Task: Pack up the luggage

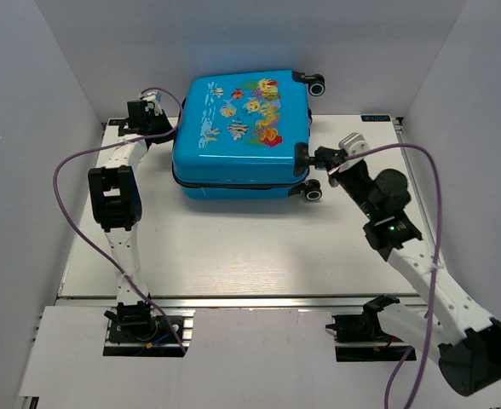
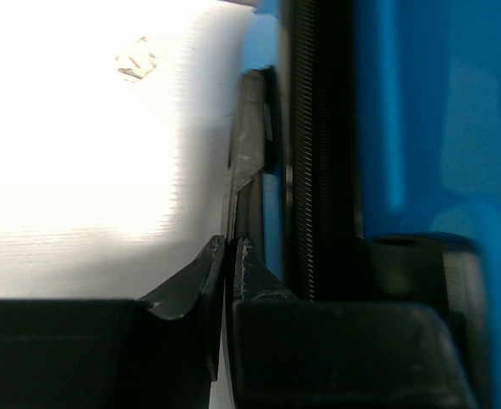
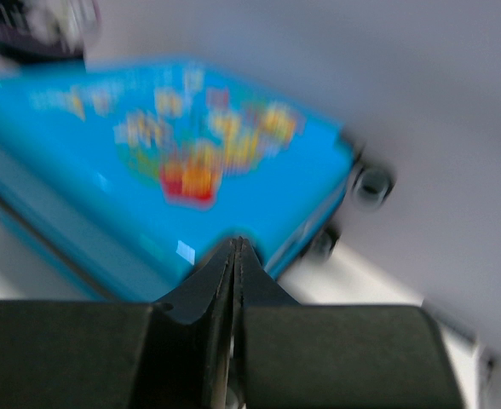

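luggage (image 1: 242, 136) could skid if your left pincer (image 2: 231, 243), pinching the zipper tab (image 2: 249, 128), tugs while your closed, empty right pincer (image 3: 235, 243) isn't bracing it.

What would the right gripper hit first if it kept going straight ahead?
Most likely the luggage: the right gripper points at its blue lid edge near the wheels. The view is blurred, so the gap is unclear.

Blur smears the bright-blue hard-shell suitcase (image 3: 148, 170) in the right wrist view, its lid print only coloured blobs; the left wrist view cuts it off past its black zipper trim (image 2: 314, 153)
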Action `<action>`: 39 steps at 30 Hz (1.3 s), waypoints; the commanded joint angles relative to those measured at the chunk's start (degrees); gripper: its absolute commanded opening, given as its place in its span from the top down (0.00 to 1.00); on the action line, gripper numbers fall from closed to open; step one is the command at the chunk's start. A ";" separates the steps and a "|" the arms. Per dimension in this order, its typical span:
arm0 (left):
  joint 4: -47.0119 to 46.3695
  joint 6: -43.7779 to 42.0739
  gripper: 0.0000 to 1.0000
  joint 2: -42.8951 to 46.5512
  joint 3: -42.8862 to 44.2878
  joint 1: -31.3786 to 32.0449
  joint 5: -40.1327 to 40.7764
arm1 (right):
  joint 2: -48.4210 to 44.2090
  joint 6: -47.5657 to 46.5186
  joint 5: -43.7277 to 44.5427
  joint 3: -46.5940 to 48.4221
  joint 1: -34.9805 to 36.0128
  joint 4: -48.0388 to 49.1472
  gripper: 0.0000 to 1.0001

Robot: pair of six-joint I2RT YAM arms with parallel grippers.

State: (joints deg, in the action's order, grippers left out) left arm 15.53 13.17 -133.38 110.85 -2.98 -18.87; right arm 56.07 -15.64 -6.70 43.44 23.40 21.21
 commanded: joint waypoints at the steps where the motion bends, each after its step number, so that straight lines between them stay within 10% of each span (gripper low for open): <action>1: 17.43 -4.73 1.00 -2.15 -5.73 3.07 -0.97 | -3.60 -4.66 -1.21 5.69 1.73 5.07 1.00; 9: 11.89 -6.83 1.00 4.45 -13.99 3.07 -6.88 | 3.78 1.56 4.31 7.88 2.53 1.57 1.00; 11: 13.29 -7.10 1.00 3.75 -13.47 3.07 -5.48 | 5.52 7.96 16.49 10.16 2.01 -2.12 0.48; 17: 12.25 -5.96 1.00 2.78 -14.34 2.55 -4.68 | 20.27 31.60 27.38 28.25 -1.86 -33.41 0.16; 29: 12.78 -3.50 1.00 -3.73 -11.35 1.49 -4.59 | 17.50 43.95 3.20 15.20 -15.30 -24.48 0.11; 34: 14.09 -4.55 1.00 -5.04 -9.51 0.44 -2.40 | 9.59 28.05 -1.11 -2.10 -18.64 -9.37 0.12; 39: 15.67 -4.29 1.00 -7.59 -5.04 -0.09 -2.57 | 4.83 32.84 -12.45 -20.21 -22.69 14.77 0.11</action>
State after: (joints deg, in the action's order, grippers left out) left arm 18.24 11.05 -131.52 108.14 -4.08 -25.39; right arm 61.08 16.71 -10.50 29.34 2.15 16.58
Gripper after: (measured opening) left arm 0.174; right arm 0.888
